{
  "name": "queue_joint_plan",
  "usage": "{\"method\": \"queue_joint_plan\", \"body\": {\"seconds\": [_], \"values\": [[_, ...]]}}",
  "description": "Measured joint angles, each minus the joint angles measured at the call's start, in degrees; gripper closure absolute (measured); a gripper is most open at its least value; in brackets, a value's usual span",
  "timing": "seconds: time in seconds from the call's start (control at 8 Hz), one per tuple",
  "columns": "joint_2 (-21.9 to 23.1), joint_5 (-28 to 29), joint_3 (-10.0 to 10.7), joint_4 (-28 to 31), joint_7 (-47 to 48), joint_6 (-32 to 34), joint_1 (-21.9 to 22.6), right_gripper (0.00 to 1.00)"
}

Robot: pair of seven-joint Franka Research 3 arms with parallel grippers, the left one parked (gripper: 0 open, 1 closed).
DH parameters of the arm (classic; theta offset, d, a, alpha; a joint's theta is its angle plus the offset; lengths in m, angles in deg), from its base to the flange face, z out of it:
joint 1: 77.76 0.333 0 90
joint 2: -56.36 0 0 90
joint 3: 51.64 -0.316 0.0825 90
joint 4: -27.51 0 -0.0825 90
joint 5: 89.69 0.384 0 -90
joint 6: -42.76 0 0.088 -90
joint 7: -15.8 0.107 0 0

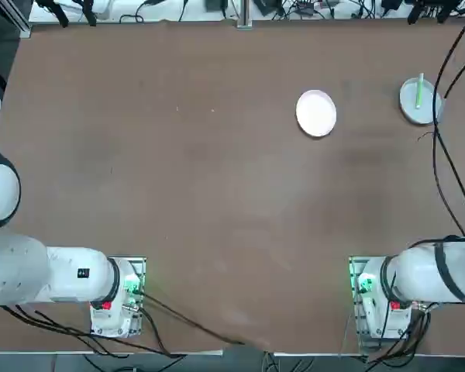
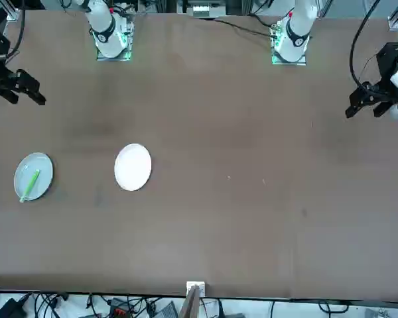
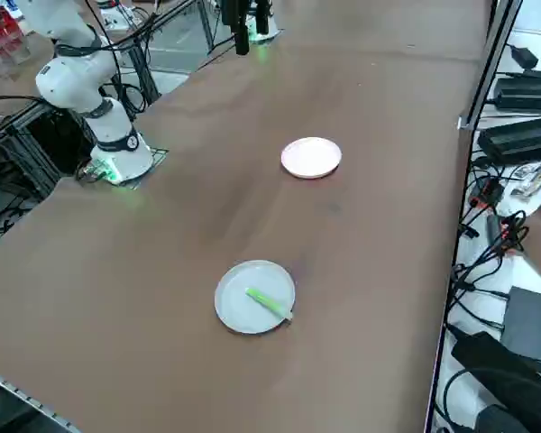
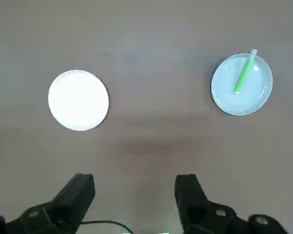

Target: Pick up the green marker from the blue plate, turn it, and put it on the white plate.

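Observation:
The green marker lies across the pale grey-blue plate at the table's far right, one tip over the rim. The white plate sits bare to its left, about two plate widths away. My right gripper hangs high above the table, open with nothing between its fingers. In the wrist view both plates lie well beyond it, with the marker on the blue plate and the white plate apart. In the front view the gripper shows at the left edge.
The brown table top stretches wide between the plates and the arm bases. Black cables hang over the table's right edge near the blue plate. More cables and power bricks lie beyond the far edge.

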Motion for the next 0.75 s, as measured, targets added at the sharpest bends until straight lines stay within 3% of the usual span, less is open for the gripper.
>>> {"method": "queue_joint_plan", "body": {"seconds": [0.75], "values": [[-1.63,-0.11,0.60,0.00,-0.05,-1.77,-0.07,0.00]]}}
